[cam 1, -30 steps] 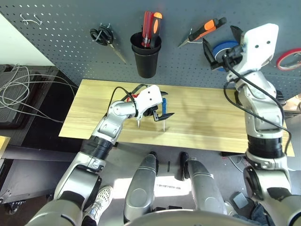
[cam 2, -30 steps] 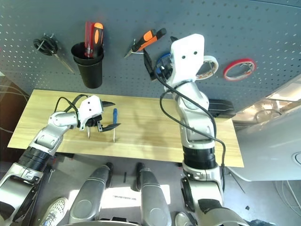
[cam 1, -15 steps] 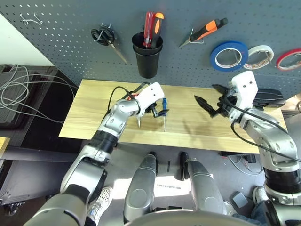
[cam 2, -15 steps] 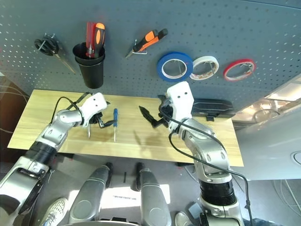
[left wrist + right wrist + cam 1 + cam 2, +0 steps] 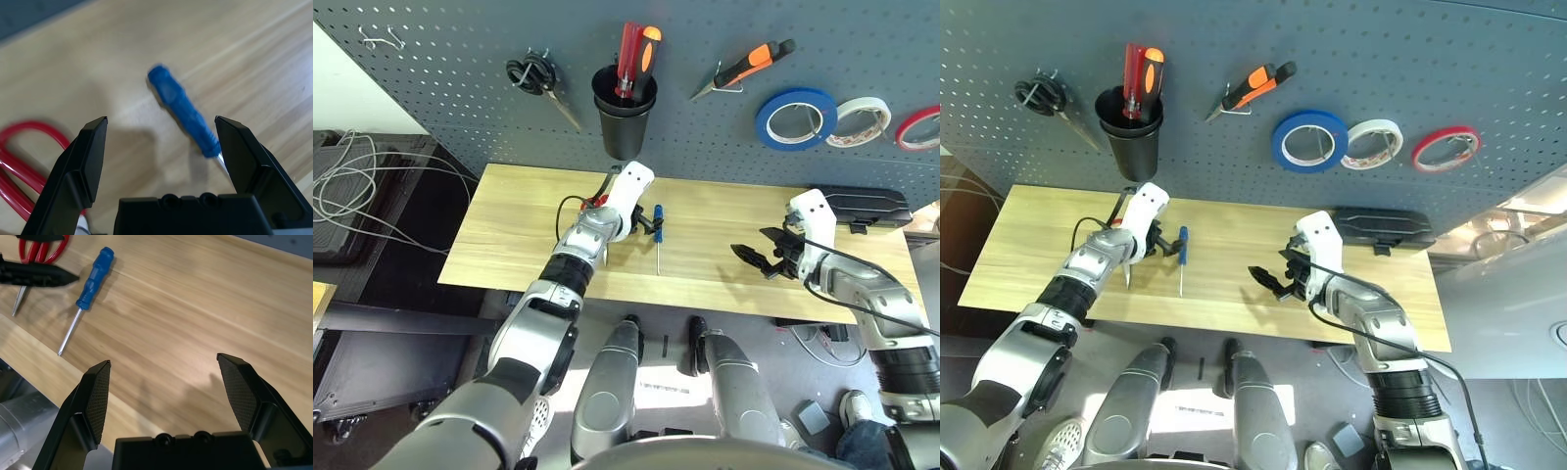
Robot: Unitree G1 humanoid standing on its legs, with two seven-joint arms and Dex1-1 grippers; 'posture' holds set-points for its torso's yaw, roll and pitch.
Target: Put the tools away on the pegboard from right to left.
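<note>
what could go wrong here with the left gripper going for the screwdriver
The left gripper is open over the blue-handled screwdriver, which sits off-centre, near one finger; closing now may nudge it away rather than grip it. The red-handled scissors lie close beside the other finger and might get caught or dragged.

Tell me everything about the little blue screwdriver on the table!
The small blue-handled screwdriver lies flat on the wooden table, between the red-handled scissors and the table's middle. It has a ridged blue handle that looks like plastic and a thin, bare silver metal shaft. The handle end points toward the pegboard; the tip points toward the table's front edge. The open left gripper hovers by its handle, one finger on each side, and I see nothing gripping it.
</note>
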